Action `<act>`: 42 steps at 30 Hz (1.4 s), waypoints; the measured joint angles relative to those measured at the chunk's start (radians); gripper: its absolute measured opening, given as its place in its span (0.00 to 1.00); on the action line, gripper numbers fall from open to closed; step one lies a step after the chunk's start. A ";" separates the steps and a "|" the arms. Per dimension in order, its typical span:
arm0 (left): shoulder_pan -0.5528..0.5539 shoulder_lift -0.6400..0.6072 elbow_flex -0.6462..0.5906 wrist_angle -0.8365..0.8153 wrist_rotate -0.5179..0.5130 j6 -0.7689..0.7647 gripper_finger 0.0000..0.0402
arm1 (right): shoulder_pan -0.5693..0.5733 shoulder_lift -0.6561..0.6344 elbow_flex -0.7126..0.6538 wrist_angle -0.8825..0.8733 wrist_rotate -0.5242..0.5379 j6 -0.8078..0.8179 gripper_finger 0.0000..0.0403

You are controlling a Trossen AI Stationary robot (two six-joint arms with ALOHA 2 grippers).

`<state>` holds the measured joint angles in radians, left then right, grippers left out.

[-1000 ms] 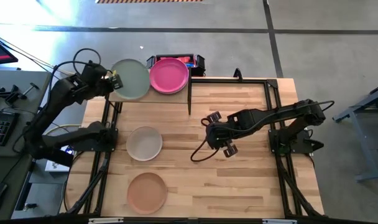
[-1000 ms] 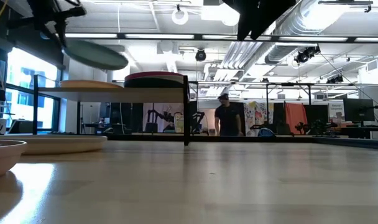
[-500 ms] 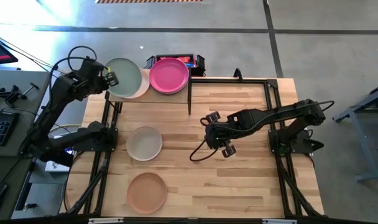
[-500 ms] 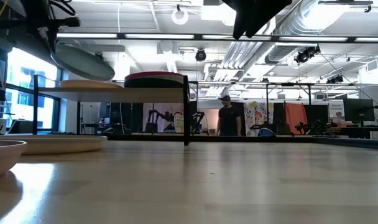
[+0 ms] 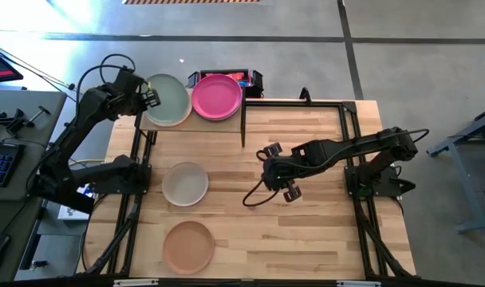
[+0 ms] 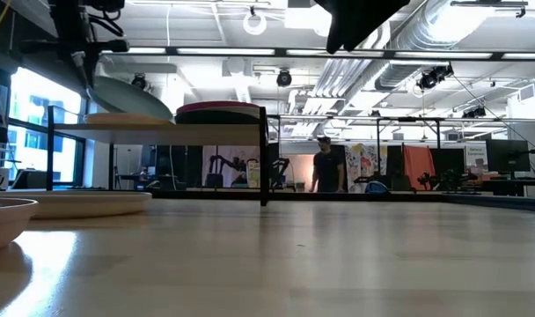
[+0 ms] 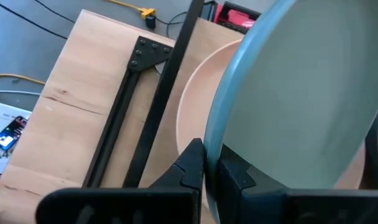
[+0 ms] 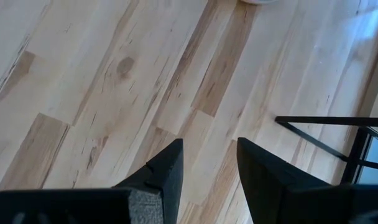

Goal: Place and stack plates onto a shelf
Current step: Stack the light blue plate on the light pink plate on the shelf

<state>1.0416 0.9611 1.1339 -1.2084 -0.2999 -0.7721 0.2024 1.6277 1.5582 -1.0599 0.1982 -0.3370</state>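
Note:
My left gripper (image 5: pixel 149 96) is shut on a pale green plate (image 5: pixel 169 99) and holds it over a tan plate (image 7: pixel 195 106) that lies flat on the shelf (image 6: pixel 162 127) at the table's far left corner. In the low view the green plate (image 6: pixel 131 97) slants down toward the tan plate (image 6: pixel 118 117). Beside them a magenta plate (image 5: pixel 217 96) sits on top of a dark stack on the shelf. An off-white plate (image 5: pixel 185 183) and a peach plate (image 5: pixel 188 247) lie on the tabletop. My right gripper (image 5: pixel 278 171) hovers open over the middle of the table. My left gripper pinches the green plate's rim (image 7: pixel 217 140) on the edge facing the table's left, between its two fingers. It comes in from the left, pointing steeply down. The plate is tilted, high at the held edge and low at the other; whether the low edge touches the tan plate, I cannot tell.
The shelf's black frame post (image 5: pixel 242 119) stands at its right end. A red and black box (image 5: pixel 246 79) sits behind the shelf. The right wrist view shows bare slatted tabletop (image 8: pixel 114 81) under the right gripper. A person (image 6: pixel 325 167) stands far off in the room.
The left gripper has carried the green plate down toward the tan plate on the shelf, drawing first a little toward the table's left and then back over the shelf. The plate has stayed tilted. The right arm has kept still.

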 joint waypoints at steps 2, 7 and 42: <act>0.000 0.011 0.000 0.000 0.003 0.017 0.02 | 0.000 0.000 0.000 0.002 0.000 0.000 0.32; 0.000 0.033 0.000 0.002 0.007 0.028 0.02 | 0.000 0.000 0.000 0.006 0.000 0.000 0.32; 0.051 0.103 0.000 -0.116 0.222 0.141 0.27 | -0.012 0.002 -0.002 0.020 0.006 0.023 0.32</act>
<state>1.0927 1.0641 1.1339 -1.3247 -0.0776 -0.6308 0.1900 1.6297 1.5558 -1.0397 0.2045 -0.3143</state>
